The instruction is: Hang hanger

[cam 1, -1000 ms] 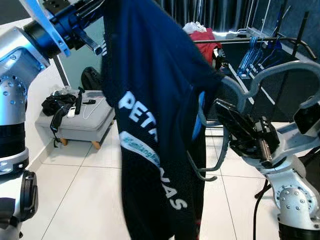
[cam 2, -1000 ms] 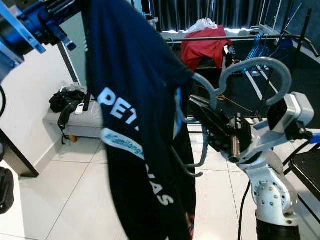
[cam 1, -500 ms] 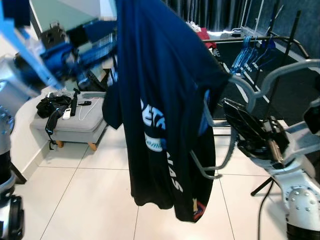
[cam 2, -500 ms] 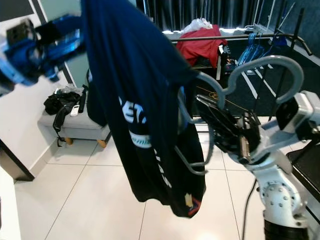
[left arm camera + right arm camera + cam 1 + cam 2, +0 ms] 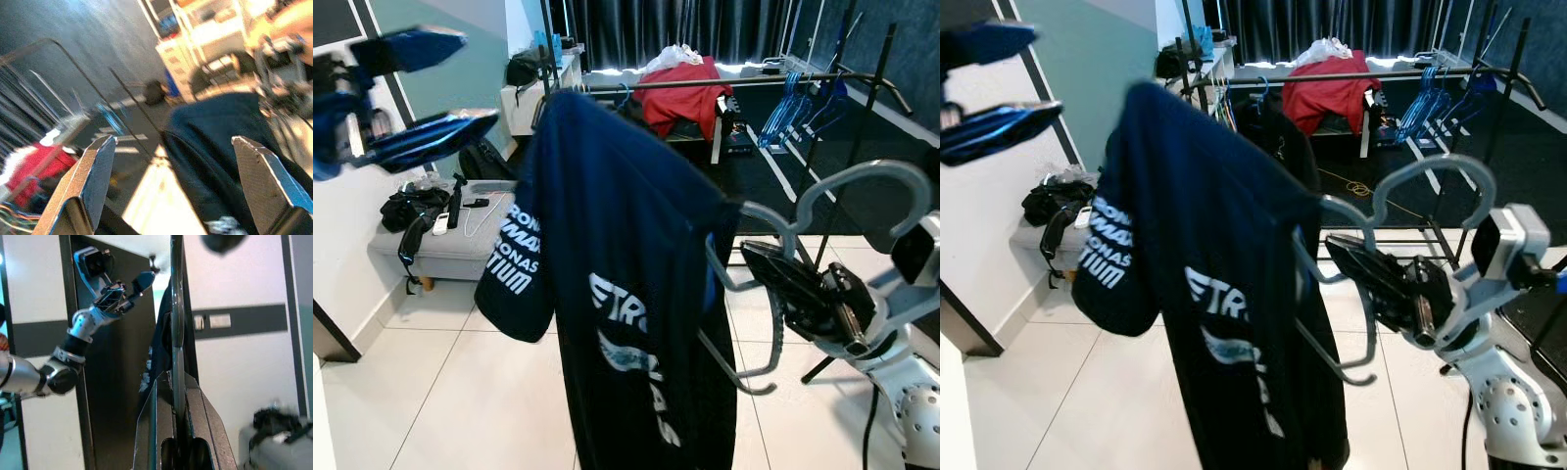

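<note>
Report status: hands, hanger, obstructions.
Right hand shut on grey hanger, navy shirt draped on it. Left hand open, raised, apart. Clothes rail beyond; path looks unobstructed.

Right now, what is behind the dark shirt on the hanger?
Behind the dark shirt stand a clothes rail with a red garment and blue hangers; the shirt hides part of the floor beyond.

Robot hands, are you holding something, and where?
The right gripper pinches the grey hanger by its bar, dark blue shirt draped on it. The left gripper holds nothing.
</note>
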{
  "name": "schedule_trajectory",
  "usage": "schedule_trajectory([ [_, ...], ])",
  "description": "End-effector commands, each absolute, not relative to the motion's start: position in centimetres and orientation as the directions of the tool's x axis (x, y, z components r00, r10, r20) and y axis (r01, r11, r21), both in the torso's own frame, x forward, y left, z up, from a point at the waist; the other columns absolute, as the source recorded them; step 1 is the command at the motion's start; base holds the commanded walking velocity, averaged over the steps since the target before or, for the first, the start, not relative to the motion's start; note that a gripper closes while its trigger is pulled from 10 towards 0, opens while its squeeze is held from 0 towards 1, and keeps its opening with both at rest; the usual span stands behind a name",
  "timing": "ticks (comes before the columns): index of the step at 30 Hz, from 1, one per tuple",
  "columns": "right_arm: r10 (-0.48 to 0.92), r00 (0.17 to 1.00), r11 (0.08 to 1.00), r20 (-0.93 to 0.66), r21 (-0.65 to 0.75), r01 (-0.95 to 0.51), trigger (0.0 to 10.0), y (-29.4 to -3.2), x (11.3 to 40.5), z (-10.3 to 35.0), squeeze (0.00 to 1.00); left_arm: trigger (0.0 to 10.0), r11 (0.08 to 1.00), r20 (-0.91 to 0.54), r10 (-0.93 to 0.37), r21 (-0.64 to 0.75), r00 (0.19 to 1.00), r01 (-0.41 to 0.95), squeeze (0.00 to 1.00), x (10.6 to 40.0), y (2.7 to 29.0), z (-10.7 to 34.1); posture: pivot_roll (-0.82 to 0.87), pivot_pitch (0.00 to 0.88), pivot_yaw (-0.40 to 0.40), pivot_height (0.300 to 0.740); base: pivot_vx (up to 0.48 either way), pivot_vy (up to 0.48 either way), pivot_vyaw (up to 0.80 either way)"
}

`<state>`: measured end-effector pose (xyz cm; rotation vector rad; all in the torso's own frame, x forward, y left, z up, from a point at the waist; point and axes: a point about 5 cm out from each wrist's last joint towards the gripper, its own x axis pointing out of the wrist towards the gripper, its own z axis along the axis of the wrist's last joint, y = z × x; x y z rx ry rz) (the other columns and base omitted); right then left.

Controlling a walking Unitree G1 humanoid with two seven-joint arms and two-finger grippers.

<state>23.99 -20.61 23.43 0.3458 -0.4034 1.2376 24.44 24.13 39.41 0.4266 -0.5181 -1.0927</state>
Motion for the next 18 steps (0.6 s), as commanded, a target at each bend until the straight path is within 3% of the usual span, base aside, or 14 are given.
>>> schedule_trajectory([
  [1, 0.841, 0.267, 0.288, 0.471, 0.028, -0.957, 10.0, -20.7, 23.9, 23.5, 0.00, 10.0, 0.368, 0.137, -0.924, 0.566, 0.356, 0.738, 1.00, 24.4, 24.3, 39.2, -0.02, 0.000, 0.023, 0.740, 0.000, 0.000, 0.00],
  [3, 0.863, 0.268, 0.276, 0.428, 0.044, -0.960, 10.0, -20.7, 23.9, 22.9, 0.00, 10.0, 0.324, 0.066, -0.934, 0.575, 0.352, 0.751, 1.00, 24.6, 23.8, 38.6, -0.02, 0.000, 0.021, 0.740, 0.000, 0.000, 0.00],
  [4, 0.884, 0.264, 0.261, 0.386, 0.061, -0.963, 10.0, -20.5, 23.8, 22.2, 0.00, 10.0, 0.255, -0.017, -0.945, 0.584, 0.325, 0.771, 1.00, 24.7, 22.9, 37.8, -0.02, 0.000, 0.019, 0.740, 0.000, 0.000, 0.00],
  [5, 0.884, 0.264, 0.261, 0.386, 0.061, -0.963, 10.0, -20.5, 23.8, 22.2, 0.00, 10.0, 0.255, -0.017, -0.945, 0.584, 0.325, 0.771, 1.00, 24.7, 22.9, 37.8, -0.02, 0.000, 0.019, 0.740, 0.000, 0.000, 0.00],
  [6, 0.903, 0.260, 0.249, 0.344, 0.076, -0.966, 10.0, -20.2, 23.8, 21.5, 0.00, 10.0, 0.177, -0.101, -0.952, 0.588, 0.289, 0.789, 1.00, 24.7, 21.9, 37.0, -0.02, 0.000, 0.019, 0.740, 0.000, 0.000, 0.00],
  [7, 0.903, 0.260, 0.249, 0.344, 0.076, -0.966, 10.0, -20.2, 23.8, 21.5, 0.00, 10.0, 0.177, -0.101, -0.952, 0.588, 0.289, 0.789, 1.00, 24.7, 21.9, 37.0, -0.02, 0.000, 0.019, 0.740, 0.000, 0.000, 0.00],
  [8, 0.919, 0.258, 0.243, 0.300, 0.088, -0.966, 10.0, -20.0, 23.9, 20.8, 0.00, 10.0, 0.095, -0.181, -0.953, 0.585, 0.244, 0.805, 0.00, 24.7, 20.9, 36.1, -0.02, 0.000, 0.017, 0.740, 0.000, 0.000, 0.00],
  [9, 0.919, 0.258, 0.243, 0.300, 0.088, -0.966, 10.0, -20.0, 23.9, 20.8, 0.00, 10.0, 0.095, -0.181, -0.953, 0.585, 0.244, 0.805, 0.00, 24.7, 20.9, 36.1, -0.02, 0.000, 0.017, 0.740, 0.000, 0.000, 0.00],
  [11, 0.942, 0.258, 0.238, 0.213, 0.113, -0.965, 10.0, -19.6, 24.1, 19.5, 0.00, 10.0, -0.034, -0.305, -0.936, 0.580, 0.178, 0.814, 0.00, 24.9, 19.1, 34.7, -0.02, 0.000, 0.017, 0.740, 0.000, 0.000, 0.00],
  [18, 0.961, 0.230, 0.213, 0.151, 0.122, -0.969, 10.0, -19.2, 24.3, 18.8, 0.00, 10.0, -0.156, -0.420, -0.900, 0.569, 0.122, 0.807, 0.00, 25.5, 17.5, 33.5, -0.03, 0.000, 0.021, 0.740, 0.000, 0.000, 0.00],
])
